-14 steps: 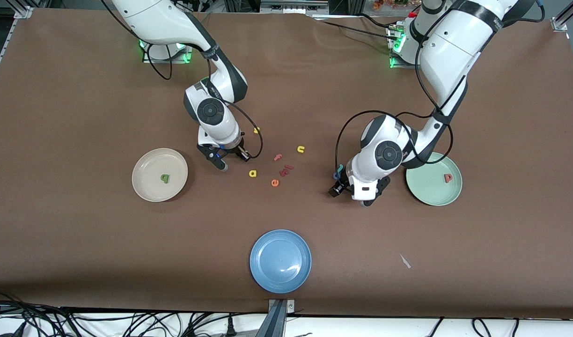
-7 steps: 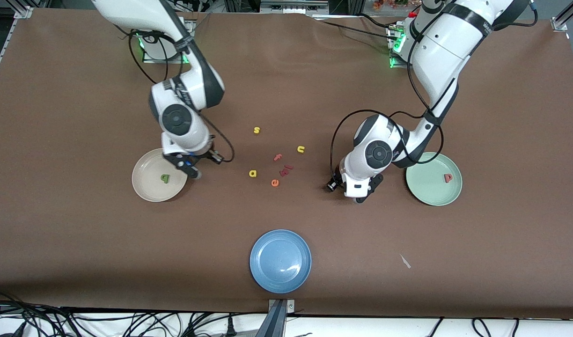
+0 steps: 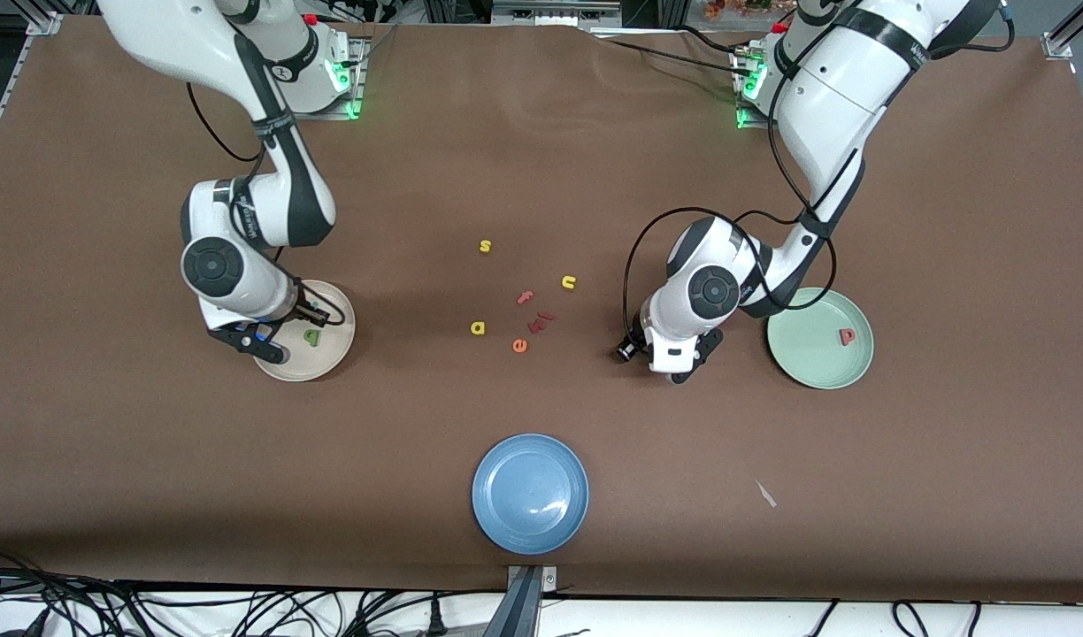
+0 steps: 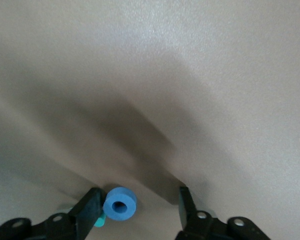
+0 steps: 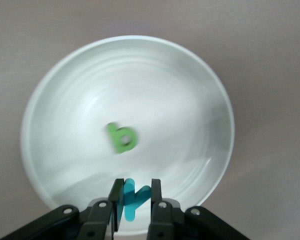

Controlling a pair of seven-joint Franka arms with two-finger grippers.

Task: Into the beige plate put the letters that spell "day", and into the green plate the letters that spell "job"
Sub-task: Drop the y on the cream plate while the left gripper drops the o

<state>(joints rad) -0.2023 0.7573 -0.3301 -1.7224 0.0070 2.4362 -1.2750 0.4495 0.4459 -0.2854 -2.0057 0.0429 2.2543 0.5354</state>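
A blue plate sits nearest the camera (upright).

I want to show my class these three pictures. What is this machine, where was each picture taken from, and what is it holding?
Two white robot arms work at a brown table. One picture looks down from high across the table; the others come from cameras on each wrist. The right pincer grips a teal foam letter y above the round beige plate, where a green foam letter d lies. The left pincer, jaws apart, is down around a blue foam ring o. A pale green plate holds a pink-red foam letter b.
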